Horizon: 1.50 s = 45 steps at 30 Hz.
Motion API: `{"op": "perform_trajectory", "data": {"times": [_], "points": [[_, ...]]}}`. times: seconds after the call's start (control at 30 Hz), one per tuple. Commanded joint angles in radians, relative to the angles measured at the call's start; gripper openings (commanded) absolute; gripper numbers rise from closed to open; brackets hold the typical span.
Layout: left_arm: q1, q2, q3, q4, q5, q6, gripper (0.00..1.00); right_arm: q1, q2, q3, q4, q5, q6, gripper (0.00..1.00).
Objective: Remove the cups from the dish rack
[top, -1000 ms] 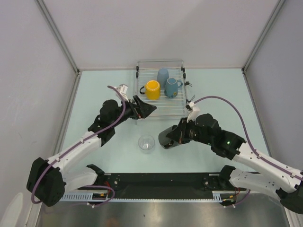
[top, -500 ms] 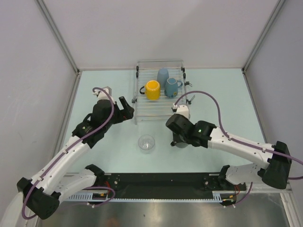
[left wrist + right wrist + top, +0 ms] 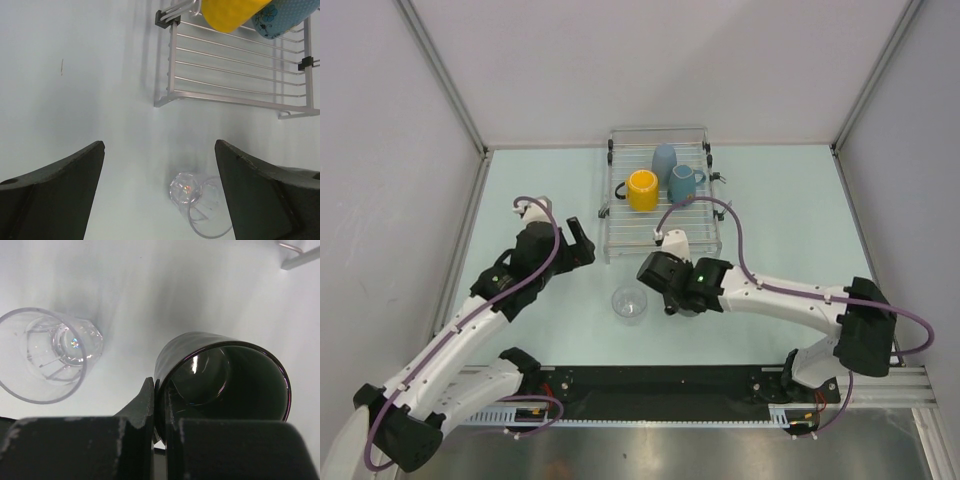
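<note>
The silver wire dish rack (image 3: pixel 692 222) stands at the back middle of the table. It holds a yellow mug (image 3: pixel 642 190), a blue handled mug (image 3: pixel 682 184) and a pale blue handleless cup (image 3: pixel 664 160). A clear glass tumbler (image 3: pixel 630 303) stands on the table in front of the rack. My right gripper (image 3: pixel 672 292) is just right of the tumbler, shut on the wall of the dark grey mug (image 3: pixel 222 385), one finger inside and one outside, with the mug low over the table. My left gripper (image 3: pixel 578 242) is open and empty, left of the rack's front corner.
The left wrist view shows the rack's near left corner (image 3: pixel 165 102), the yellow mug (image 3: pixel 232 12), the blue mug (image 3: pixel 282 17) and the tumbler (image 3: pixel 197 202) between my open fingers. The right wrist view shows the tumbler (image 3: pixel 47 352) left of the dark mug. Grey walls enclose the table.
My right arm has lowered the dark grey mug, close beside the tumbler. My left gripper has drawn back from the rack's front left corner.
</note>
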Motion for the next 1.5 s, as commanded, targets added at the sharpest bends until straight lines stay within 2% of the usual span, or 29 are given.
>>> {"op": "perform_trajectory", "data": {"times": [0.0,0.33,1.17,1.3,1.4,1.47], "points": [[-0.008,-0.028,-0.018,0.005,-0.012,0.006,0.96,0.014,0.058,0.061,0.058,0.041,-0.027,0.00],[-0.015,-0.011,-0.033,0.019,-0.003,0.001,0.96,0.015,0.136,0.065,0.111,0.015,-0.039,0.00],[-0.025,0.004,-0.047,0.024,-0.001,0.003,0.96,0.020,0.204,0.016,0.163,-0.076,-0.022,0.00],[-0.025,0.000,-0.047,0.024,-0.004,0.004,0.96,0.023,0.195,0.009,0.149,-0.068,-0.011,0.23],[-0.029,0.003,-0.047,0.024,-0.004,0.000,0.97,0.029,0.176,0.006,0.129,-0.047,0.004,0.34],[-0.029,0.009,-0.047,0.024,-0.004,-0.002,0.98,0.032,0.160,0.006,0.111,-0.033,0.012,0.37]]}}
